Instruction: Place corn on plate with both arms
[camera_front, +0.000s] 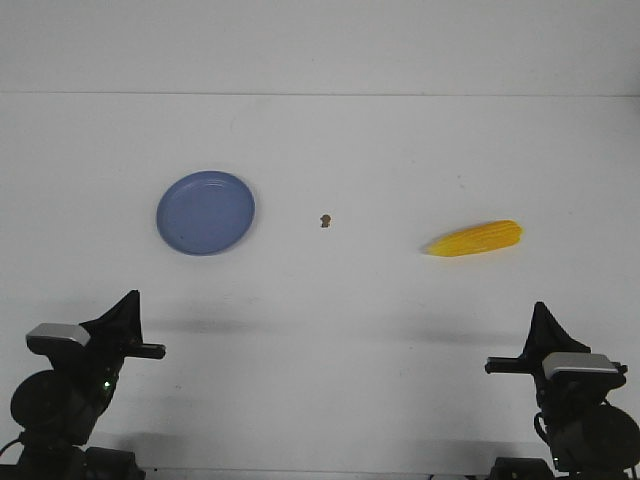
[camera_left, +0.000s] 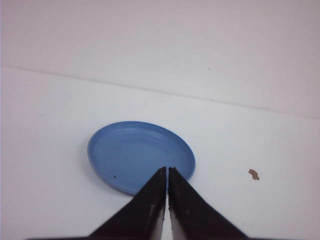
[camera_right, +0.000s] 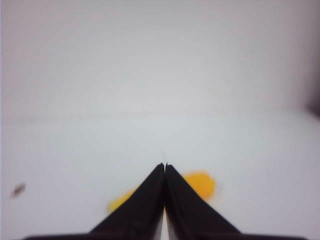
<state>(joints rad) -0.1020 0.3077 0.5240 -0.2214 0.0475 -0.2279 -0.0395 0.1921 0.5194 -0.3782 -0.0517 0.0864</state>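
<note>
The yellow corn (camera_front: 474, 238) lies on the white table at the right, its pointed end toward the middle. A periwinkle-blue plate (camera_front: 205, 212) rests at the left, with nothing on it. My left gripper (camera_front: 132, 300) hangs near the front left edge, shut and holding nothing, well short of the plate. In the left wrist view the plate (camera_left: 135, 150) lies just beyond the closed left gripper (camera_left: 166, 169). My right gripper (camera_front: 541, 310) is near the front right edge, shut, holding nothing. In the right wrist view the blurred corn (camera_right: 201, 183) shows behind the closed right gripper (camera_right: 165, 164).
A tiny brown speck (camera_front: 325, 220) sits on the table between plate and corn; it also shows as a brown speck (camera_left: 254, 174) in the left wrist view. The table's far edge (camera_front: 320, 94) meets a white wall.
</note>
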